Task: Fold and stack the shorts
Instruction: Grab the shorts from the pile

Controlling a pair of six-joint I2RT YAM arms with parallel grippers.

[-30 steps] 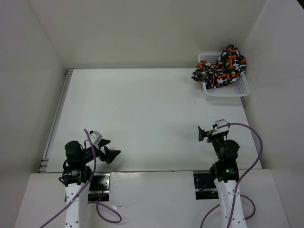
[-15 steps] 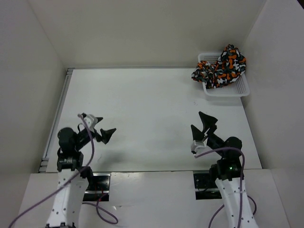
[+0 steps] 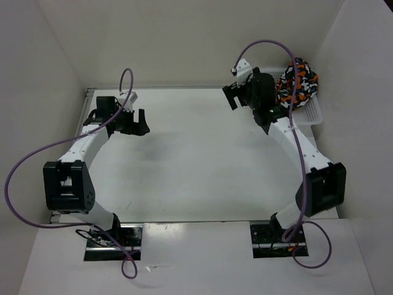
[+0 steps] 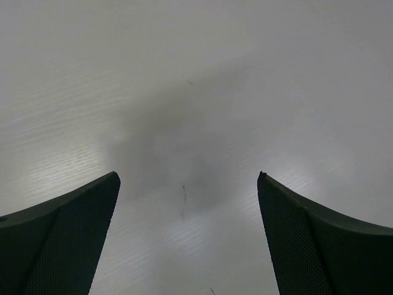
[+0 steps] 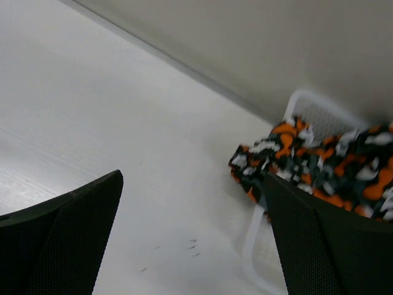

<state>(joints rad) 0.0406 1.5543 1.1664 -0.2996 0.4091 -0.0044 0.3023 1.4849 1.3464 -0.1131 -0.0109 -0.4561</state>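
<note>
The shorts, crumpled with an orange, white, grey and black print, lie piled in the white mesh basket at the back right corner. In the right wrist view the shorts spill over the basket's rim. My right gripper is open and empty, raised just left of the basket; its jaws frame bare table with the shorts beside the right fingertip. My left gripper is open and empty over the back left of the table, with only bare table between its jaws.
White walls close in the table at the back and on both sides. A metal rail runs along the table's left edge. Both arms stretch far out over the table, with purple cables looping above them.
Both arms have swung from near their bases far forward: the left gripper to the back left, the right gripper to beside the basket. The shorts have not moved.
</note>
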